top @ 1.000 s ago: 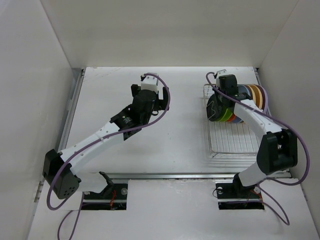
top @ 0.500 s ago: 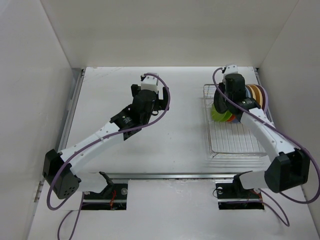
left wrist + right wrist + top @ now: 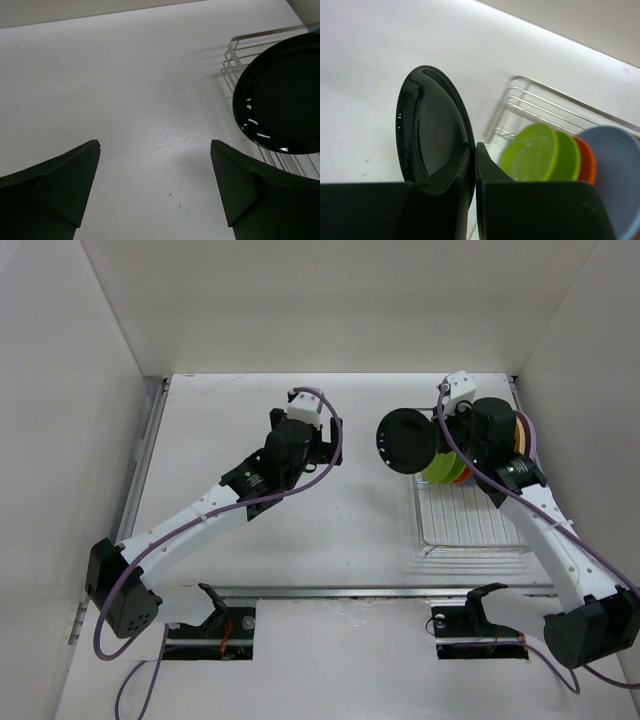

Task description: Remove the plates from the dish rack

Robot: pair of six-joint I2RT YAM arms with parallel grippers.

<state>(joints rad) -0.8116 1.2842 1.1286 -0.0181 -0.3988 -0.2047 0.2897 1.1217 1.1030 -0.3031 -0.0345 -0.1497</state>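
My right gripper (image 3: 432,440) (image 3: 474,150) is shut on the rim of a black plate (image 3: 405,441) (image 3: 427,130) and holds it face up in the air, just left of the silver wire dish rack (image 3: 470,535) (image 3: 530,100). The black plate also shows at the right of the left wrist view (image 3: 282,100). In the rack stand lime green plates (image 3: 438,468) (image 3: 532,152), an orange plate (image 3: 585,160) and a light blue plate (image 3: 615,175). A tan plate (image 3: 519,432) peeks out behind the arm. My left gripper (image 3: 318,440) (image 3: 155,185) is open and empty over the bare table, left of the black plate.
White walls close in the table on the left, back and right. A metal rail (image 3: 145,460) runs along the left edge. The front part of the rack holds no plates. The arm bases (image 3: 215,620) sit at the near edge.
My right gripper has lifted the black plate out of the rack and carried it left, clear of the rack's edge. My left gripper has shifted slightly right.
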